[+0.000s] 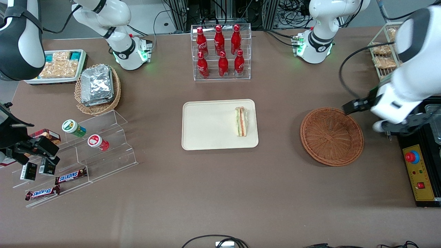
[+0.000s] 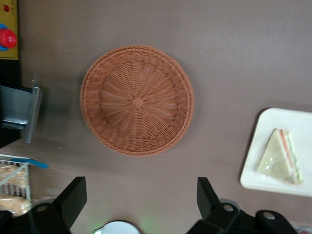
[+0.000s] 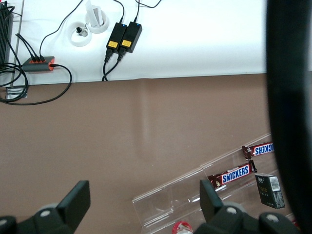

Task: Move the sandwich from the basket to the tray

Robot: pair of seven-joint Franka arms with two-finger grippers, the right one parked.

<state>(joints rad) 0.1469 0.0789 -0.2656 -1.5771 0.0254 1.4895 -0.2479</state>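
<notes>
Sandwich on tray, basket holds nothing, gripper spread wide and holding nothing.

Table (image 1: 220, 193): brown surface, everything sits on it. Tray (image 1: 206, 125): flat mid-table, nearer the front camera than the clear rack of red bottles (image 1: 221, 51). Basket (image 1: 331, 136): reddish-brown wicker, beside the tray toward the working arm's end, apart from it; bare weave inside, confirmed in the wrist view (image 2: 137, 100). Gripper (image 1: 348, 107): raised in the air over the basket's rim on the working arm's side; wrist view (image 2: 141, 197) shows both fingers (image 2: 73, 197) far apart with only table between them. Sandwich (image 1: 242, 121): stands on edge in the tray, at the tray end nearest the basket, orange and green filling stripes visible, touching only the tray; also seen in wrist view (image 2: 281, 158).
</notes>
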